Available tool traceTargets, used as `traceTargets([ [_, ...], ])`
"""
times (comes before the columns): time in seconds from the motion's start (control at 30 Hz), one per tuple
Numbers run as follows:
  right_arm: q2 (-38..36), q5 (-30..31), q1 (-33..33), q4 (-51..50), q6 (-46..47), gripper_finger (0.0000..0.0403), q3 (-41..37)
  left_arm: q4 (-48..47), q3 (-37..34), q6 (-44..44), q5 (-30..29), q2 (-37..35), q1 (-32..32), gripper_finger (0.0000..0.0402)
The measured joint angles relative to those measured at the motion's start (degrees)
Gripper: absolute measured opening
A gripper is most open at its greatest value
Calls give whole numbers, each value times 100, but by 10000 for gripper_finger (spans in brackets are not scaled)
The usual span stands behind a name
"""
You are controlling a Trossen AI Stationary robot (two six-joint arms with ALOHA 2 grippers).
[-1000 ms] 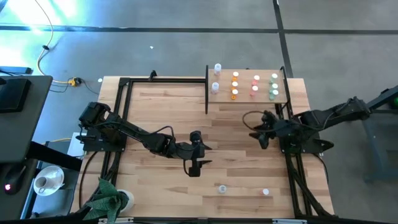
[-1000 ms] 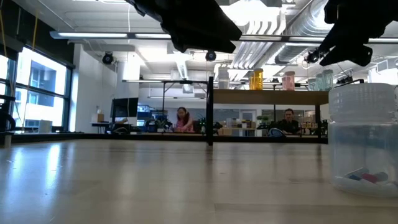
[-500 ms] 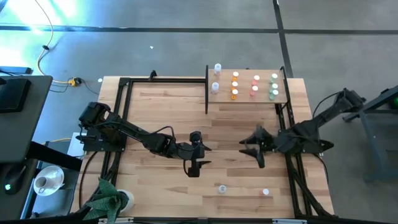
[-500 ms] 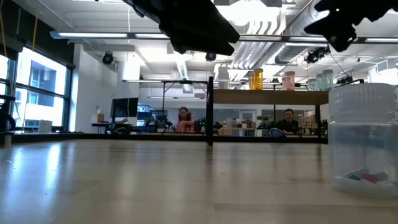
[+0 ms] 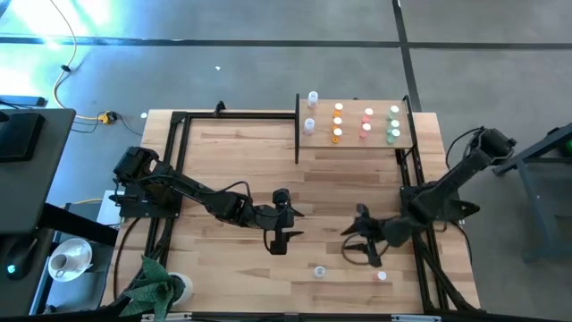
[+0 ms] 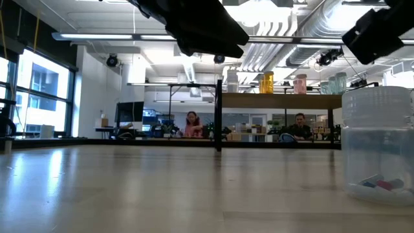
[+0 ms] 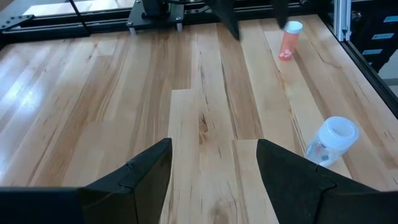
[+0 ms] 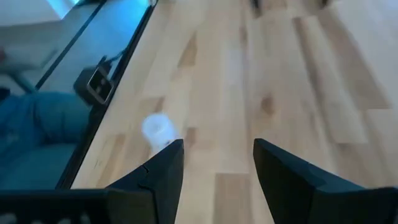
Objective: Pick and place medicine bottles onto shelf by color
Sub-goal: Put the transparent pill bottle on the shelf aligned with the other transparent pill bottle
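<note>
Right claw [image 5: 365,248], fingers spread and empty, hangs near two loose bottles: clear [image 5: 319,271] and pink [image 5: 382,276] (shelf [image 5: 353,143] well apart). Best centred over one cap before closing.

The counter [image 5: 232,161] is plank-patterned wood, smooth with a faint sheen that catches the room light in the low view. The shelf [image 5: 353,139] is paler wood, matt, edged by thin black metal posts [image 5: 297,125]. The clear bottle [image 7: 329,142] looks like glossy see-through plastic with a smooth white cap; the pink bottle [image 7: 288,41] is tinted plastic, also white-capped. Both grippers, left [image 5: 278,240] and right [image 5: 365,247], are dark matt plastic or metal, fingers [image 7: 140,171] smooth-faced. A green potted plant stands at the counter's near left corner. The floor [image 5: 268,63] is dull grey concrete.
</note>
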Motion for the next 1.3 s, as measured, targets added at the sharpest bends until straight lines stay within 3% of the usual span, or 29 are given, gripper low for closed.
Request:
traceTargets([
  [0.67,2761,-136,454,2576,-245,184,0,-2,0,-3,1,0,-1,225],
  [0.93,3309,-136,454,3306,-243,184,4,-2,0,-4,1,0,0,225],
  [1.3,3671,-311,369,3513,426,184,4,10,0,-3,1,0,-1,225],
])
